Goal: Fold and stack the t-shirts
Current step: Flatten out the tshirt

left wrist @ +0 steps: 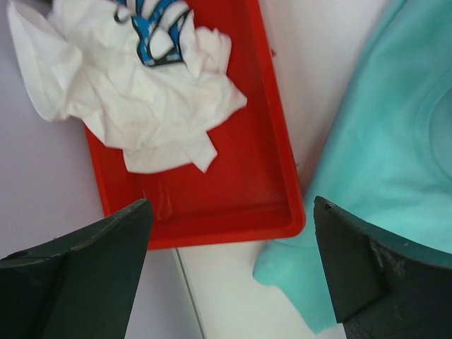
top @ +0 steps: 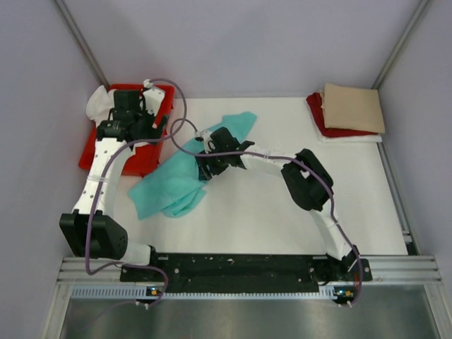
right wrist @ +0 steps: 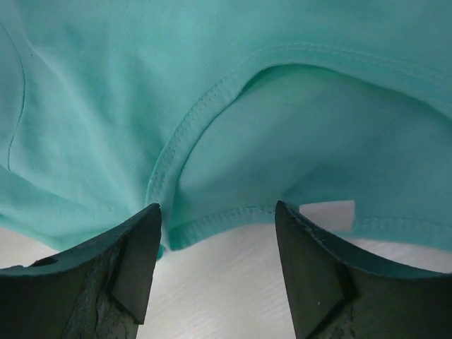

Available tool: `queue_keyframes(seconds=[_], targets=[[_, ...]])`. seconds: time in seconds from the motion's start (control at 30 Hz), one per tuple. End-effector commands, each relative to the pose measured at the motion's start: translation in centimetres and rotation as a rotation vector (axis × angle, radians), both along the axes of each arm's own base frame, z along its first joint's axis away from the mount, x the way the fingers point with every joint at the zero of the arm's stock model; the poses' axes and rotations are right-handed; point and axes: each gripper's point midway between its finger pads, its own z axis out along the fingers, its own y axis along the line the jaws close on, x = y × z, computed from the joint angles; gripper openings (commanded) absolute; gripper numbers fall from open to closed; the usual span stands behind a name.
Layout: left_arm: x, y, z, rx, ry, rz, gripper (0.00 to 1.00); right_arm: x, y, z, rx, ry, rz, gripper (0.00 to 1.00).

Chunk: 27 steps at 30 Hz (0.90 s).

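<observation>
Left of desk centre: teal t-shirt [top: 166,189] lies rumpled; likely light, limp, not slippery. Right gripper [right wrist: 217,226] spread over neckline seam [right wrist: 176,141], probably the best pinch spot. Left gripper [left wrist: 232,212] spread over red tray [left wrist: 240,141], far-left corner.

Top view: tray [top: 138,161] upper left on table [top: 254,212], shirt heap [top: 97,106] in it. Single shirt [top: 169,187] centre-left, just beside tray. Folded stack [top: 352,109] upper right, well apart.
</observation>
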Motion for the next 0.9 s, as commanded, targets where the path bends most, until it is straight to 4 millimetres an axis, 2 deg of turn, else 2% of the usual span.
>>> queue_keyframes(seconds=[0.0, 0.07, 0.13, 0.27, 0.3, 0.4, 0.43, 0.53, 0.57, 0.63, 0.73, 0.77, 0.87], targets=[[-1.6, 2.4, -2.3, -0.054, 0.043, 0.043, 0.99, -1.4, 4.5, 0.7, 0.165, 0.114, 0.102, 0.61], [-1.9, 3.0, -3.0, -0.066, 0.055, 0.064, 0.99, -2.2, 5.3, 0.2, 0.193, 0.176, 0.118, 0.51], [-2.1, 3.2, -3.2, -0.067, 0.061, 0.068, 0.99, -2.6, 5.3, -0.3, 0.197, 0.196, 0.124, 0.39], [-2.2, 3.1, -3.6, -0.06, 0.072, 0.055, 0.99, -4.0, 4.3, 0.5, 0.205, 0.21, 0.179, 0.03], [-2.2, 3.1, -3.7, -0.058, 0.075, 0.053, 0.99, -4.0, 3.8, 1.4, 0.205, 0.195, 0.175, 0.0], [-2.4, 3.2, -4.1, -0.051, 0.089, 0.049, 0.99, -2.8, 0.7, 3.3, 0.192, 0.139, 0.102, 0.0], [-2.4, 2.5, -4.2, -0.068, 0.094, 0.018, 0.99, -2.1, -0.8, 3.9, 0.183, 0.119, 0.066, 0.0], [-2.8, 2.3, -4.8, -0.071, 0.12, -0.002, 0.99, 0.0, -6.0, 4.9, 0.149, 0.074, -0.047, 0.0], [-2.8, 2.3, -5.0, -0.07, 0.13, -0.007, 0.99, 1.2, -8.5, 4.8, 0.127, 0.058, -0.099, 0.0], [-2.9, 2.3, -5.4, -0.068, 0.15, -0.007, 0.99, 2.5, -12.8, 3.9, 0.063, 0.034, -0.177, 0.0], [-3.2, 2.1, -6.2, -0.073, 0.183, -0.012, 0.99, 3.9, -17.9, 1.9, -0.058, 0.016, -0.243, 0.0], [-3.2, 2.2, -6.4, -0.073, 0.191, -0.011, 0.99, 4.4, -19.1, 1.4, -0.111, 0.013, -0.259, 0.12], [-3.4, 2.0, -6.7, -0.083, 0.205, -0.012, 0.99, 5.5, -21.5, 2.2, -0.257, -0.042, -0.284, 0.58]])
